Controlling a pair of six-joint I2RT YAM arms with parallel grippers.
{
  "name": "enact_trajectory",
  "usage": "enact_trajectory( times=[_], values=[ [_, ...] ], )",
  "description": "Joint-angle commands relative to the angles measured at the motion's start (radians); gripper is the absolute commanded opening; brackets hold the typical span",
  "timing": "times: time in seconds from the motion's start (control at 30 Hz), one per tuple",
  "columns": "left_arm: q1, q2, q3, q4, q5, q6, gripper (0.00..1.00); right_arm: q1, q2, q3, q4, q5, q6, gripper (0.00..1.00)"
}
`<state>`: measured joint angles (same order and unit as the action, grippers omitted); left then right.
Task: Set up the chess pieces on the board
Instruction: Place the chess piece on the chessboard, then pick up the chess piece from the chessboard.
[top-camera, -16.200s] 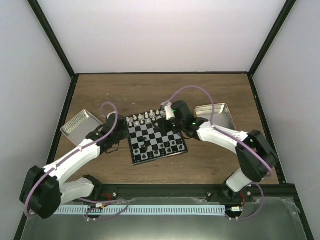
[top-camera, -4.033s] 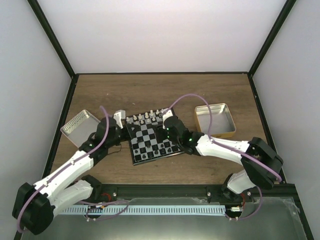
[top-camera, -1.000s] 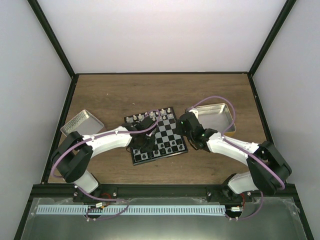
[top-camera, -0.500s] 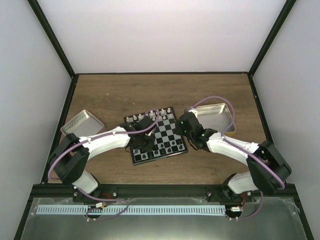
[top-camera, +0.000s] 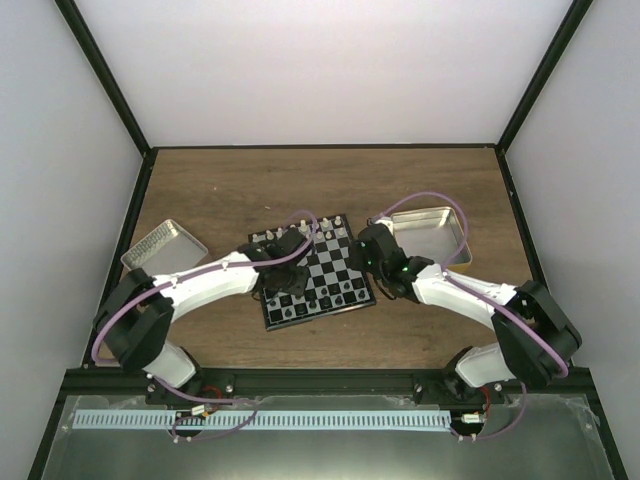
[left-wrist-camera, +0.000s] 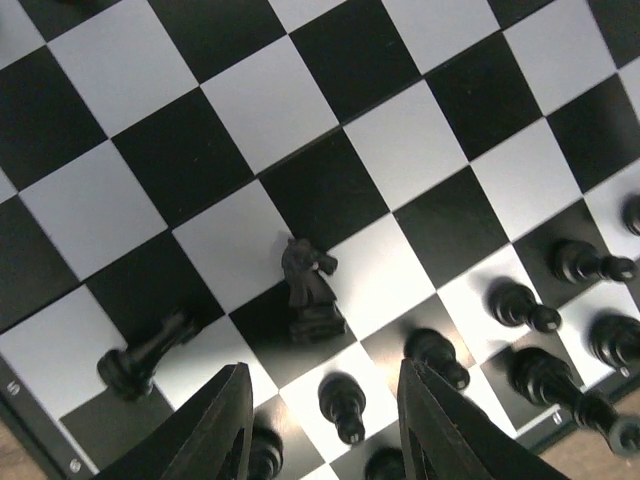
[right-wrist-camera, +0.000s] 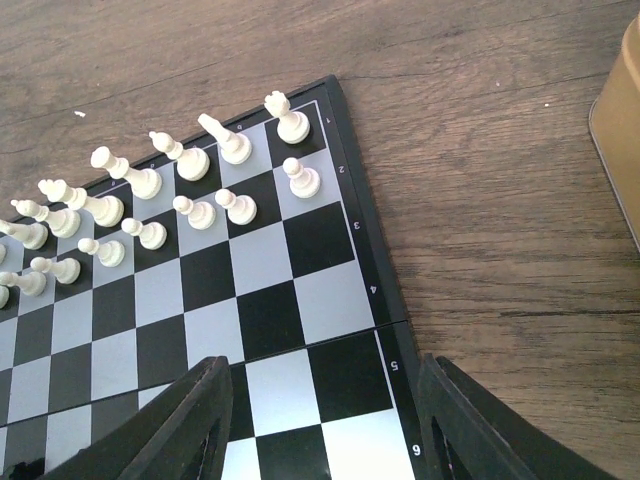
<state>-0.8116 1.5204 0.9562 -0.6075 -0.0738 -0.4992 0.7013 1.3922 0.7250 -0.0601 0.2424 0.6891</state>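
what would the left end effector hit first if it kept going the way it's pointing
Probably the black knight, lying just ahead of the left end effector; depth is unclear.

left arm (top-camera: 200, 282), right arm (top-camera: 455, 290): white links, black joints | cables (top-camera: 430, 197): purple | left hand (left-wrist-camera: 322, 375): black

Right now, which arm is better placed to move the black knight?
Left. The left gripper is open, and the black knight lies just ahead of its fingertips. The right gripper is at the edge of the board, with only white pieces ahead.
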Motion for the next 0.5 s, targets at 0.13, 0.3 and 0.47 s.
enact_trajectory(
  times=[0.13,0.3,0.47],
  values=[
    [0.019,0.115,0.074,0.038,-0.004,0.01,0.42,-0.008,-0.002,0.022,-0.001,0.008,-0.006,0.53],
    [0.021,0.142,0.066,0.045,0.01,0.011,0.41,-0.008,0.001,0.017,0.002,0.016,-0.009,0.53],
    [0.02,0.164,0.057,0.053,0.009,0.014,0.35,-0.007,0.004,0.012,0.009,0.015,-0.008,0.53]
  ],
)
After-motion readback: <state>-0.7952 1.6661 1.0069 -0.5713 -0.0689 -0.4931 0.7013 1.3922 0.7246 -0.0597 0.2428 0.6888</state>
